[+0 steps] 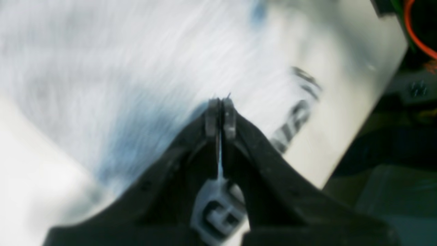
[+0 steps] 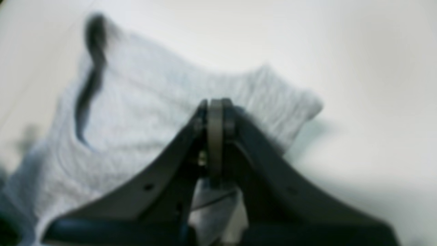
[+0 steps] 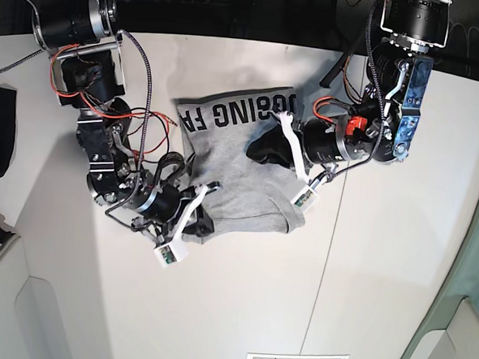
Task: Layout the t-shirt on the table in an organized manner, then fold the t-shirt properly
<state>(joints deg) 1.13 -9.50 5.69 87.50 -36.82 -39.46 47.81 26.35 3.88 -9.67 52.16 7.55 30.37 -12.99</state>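
while the base view looks down on the whole white table [image 3: 240, 310], the grey t-shirt [image 3: 241, 159] lies folded near the middle, closer to the far edge, with black letters showing along its far side. both arms reach over it. only the wrist views show the tips up close. the left gripper [image 1: 221, 116] is pressed together, holding nothing above the t-shirt. the right gripper [image 2: 215, 114] is pressed together too, with nothing between its fingers. both wrist views are blurry.
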